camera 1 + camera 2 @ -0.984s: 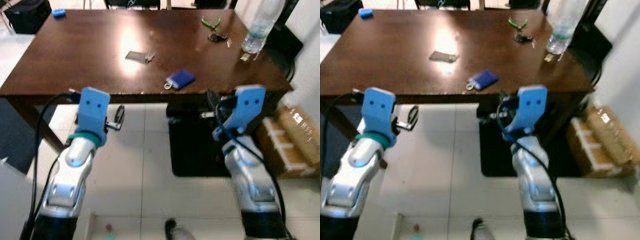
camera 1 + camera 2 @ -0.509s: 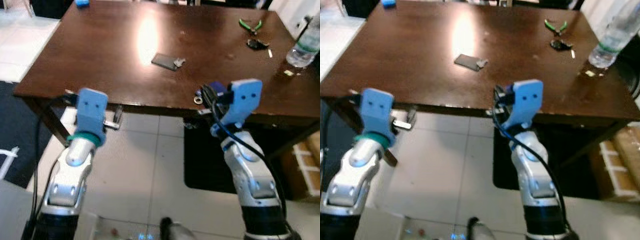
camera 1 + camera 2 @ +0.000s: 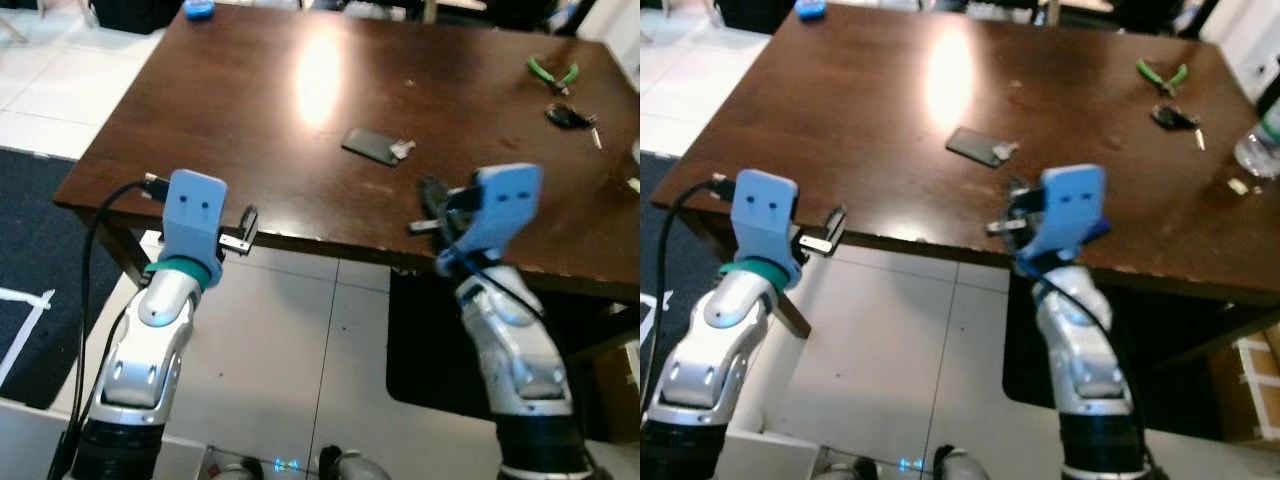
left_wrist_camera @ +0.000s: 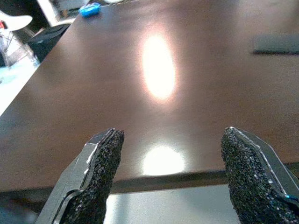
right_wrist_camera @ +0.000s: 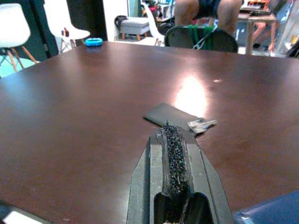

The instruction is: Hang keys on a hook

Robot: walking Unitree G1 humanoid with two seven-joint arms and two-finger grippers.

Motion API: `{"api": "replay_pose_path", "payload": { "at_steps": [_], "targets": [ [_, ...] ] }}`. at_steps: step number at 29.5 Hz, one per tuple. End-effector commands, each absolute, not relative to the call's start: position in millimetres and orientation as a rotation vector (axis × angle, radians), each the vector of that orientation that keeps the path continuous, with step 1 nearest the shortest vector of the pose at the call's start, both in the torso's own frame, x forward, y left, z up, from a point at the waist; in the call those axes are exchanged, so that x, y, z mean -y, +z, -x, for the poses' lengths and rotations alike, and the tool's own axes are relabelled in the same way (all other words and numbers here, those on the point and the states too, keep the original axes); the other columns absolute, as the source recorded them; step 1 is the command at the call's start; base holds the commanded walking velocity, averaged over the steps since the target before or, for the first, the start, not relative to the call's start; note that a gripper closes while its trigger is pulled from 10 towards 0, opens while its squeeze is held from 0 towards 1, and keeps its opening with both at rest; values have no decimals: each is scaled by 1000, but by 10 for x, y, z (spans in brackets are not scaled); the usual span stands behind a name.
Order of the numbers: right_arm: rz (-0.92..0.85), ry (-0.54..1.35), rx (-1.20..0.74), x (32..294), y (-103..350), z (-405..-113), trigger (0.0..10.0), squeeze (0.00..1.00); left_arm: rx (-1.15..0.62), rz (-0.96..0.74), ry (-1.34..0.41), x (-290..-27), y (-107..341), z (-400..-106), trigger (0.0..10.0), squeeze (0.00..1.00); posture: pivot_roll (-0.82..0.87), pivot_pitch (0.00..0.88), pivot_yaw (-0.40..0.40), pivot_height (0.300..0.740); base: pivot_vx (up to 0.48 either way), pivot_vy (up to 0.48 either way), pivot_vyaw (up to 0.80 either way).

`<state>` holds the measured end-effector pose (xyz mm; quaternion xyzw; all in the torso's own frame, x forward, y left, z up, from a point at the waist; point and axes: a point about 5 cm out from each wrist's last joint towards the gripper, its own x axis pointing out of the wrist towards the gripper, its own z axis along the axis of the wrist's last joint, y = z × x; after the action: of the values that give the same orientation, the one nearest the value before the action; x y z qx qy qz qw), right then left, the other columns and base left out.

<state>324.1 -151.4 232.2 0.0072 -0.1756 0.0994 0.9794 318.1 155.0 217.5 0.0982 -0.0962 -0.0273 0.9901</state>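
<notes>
- Dark brown wooden worktop point(image 3: 250, 110) spreads ahead, and the keys point(image 3: 401, 149) lie near its middle, just beside a flat dark case point(image 3: 367, 145) that they seem attached to.
- Right gripper point(image 5: 174, 154) hovers over the near edge, fingers pressed together and empty, aimed straight at those keys.
- Left gripper point(image 4: 173, 175) waits at the near edge with its fingers spread wide, holding nothing.
- Looks like the approach step: nothing grasped yet, and no hook in sight.
- Next move, I'd say: the right gripper must open, reach forward and pinch the keys where they lie flat.
- Around them: green pliers point(image 3: 552, 72) and a second dark key bunch point(image 3: 570, 117) at the far right, a blue object point(image 3: 198, 10) at the far left corner, and a seated person point(image 5: 205, 14) beyond the worktop.
- A blue item point(image 5: 271, 210) sits right beside the right gripper; nothing blocks the line to the keys.
</notes>
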Motion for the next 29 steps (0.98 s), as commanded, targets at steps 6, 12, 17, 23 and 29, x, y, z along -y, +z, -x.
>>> {"api": "replay_pose_path", "payload": {
  "at_steps": [6,12,17,23,29],
  "targets": [
    [-18,197,329,1505,2245,-3230,10000,0,161,-185,-68,-1538,2101,-3176,10000,0,-165,187,65,740,0,0,0],
    [-18,198,326,1500,2228,-3226,10000,0,159,-190,-71,-1531,2084,-3171,10000,0,-164,180,68,740,0,0,0],
    [-17,198,324,1504,2218,-3228,10000,0,156,-200,-77,-1529,2079,-3168,10000,0,-163,171,69,740,0,0,0],
    [-17,198,323,1504,2213,-3232,10000,0,155,-203,-79,-1533,2075,-3168,10000,0,-163,171,69,740,0,0,0],
    [-17,198,323,1504,2213,-3232,10000,0,155,-203,-79,-1533,2075,-3168,10000,0,-163,171,69,740,0,0,0]
  ]
}}
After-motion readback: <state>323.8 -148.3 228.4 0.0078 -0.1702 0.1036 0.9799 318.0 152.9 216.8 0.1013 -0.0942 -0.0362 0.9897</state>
